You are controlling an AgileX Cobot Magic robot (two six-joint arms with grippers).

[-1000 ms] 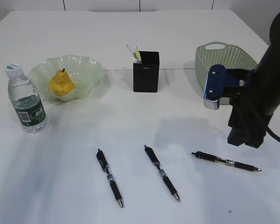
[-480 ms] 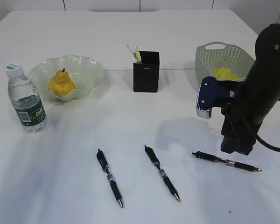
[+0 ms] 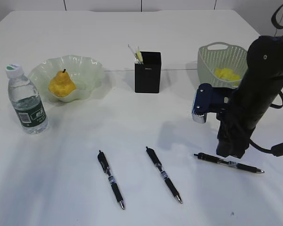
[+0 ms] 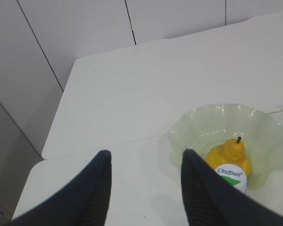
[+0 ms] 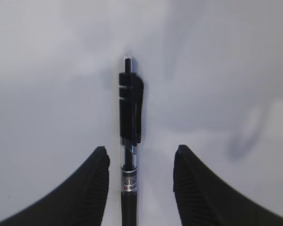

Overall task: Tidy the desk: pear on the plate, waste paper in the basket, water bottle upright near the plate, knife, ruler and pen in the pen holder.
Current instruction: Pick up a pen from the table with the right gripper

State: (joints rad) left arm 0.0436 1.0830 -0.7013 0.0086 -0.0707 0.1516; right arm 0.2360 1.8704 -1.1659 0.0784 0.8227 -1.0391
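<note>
Three black pens lie on the desk (image 3: 132,127): one on the left (image 3: 111,179), one in the middle (image 3: 164,174), one on the right (image 3: 228,163). My right gripper (image 3: 231,153) hangs open just above the right pen (image 5: 130,117), which runs between its fingers (image 5: 141,149), nearer the left one. The pear (image 3: 62,84) sits on the plate (image 3: 87,66). Left of the plate, the water bottle (image 3: 27,101) stands upright. Thin pale and yellow items (image 3: 137,54) stick out of the pen holder (image 3: 147,73); knife and ruler cannot be made out. Yellow waste paper (image 3: 226,74) lies in the basket (image 3: 212,59). My left gripper (image 4: 145,151) is open and empty, off to the left of the bottle.
The right arm's blue camera block (image 3: 203,101) juts out to the left between the basket and the right pen. A seam in the tabletop (image 3: 118,70) runs behind the plate and pen holder. The table's left edge (image 4: 61,103) shows in the left wrist view.
My right arm has swung left and down, from in front of the basket to just over the right pen. The basket's yellow paper has come into view. The jaws kept their width.
</note>
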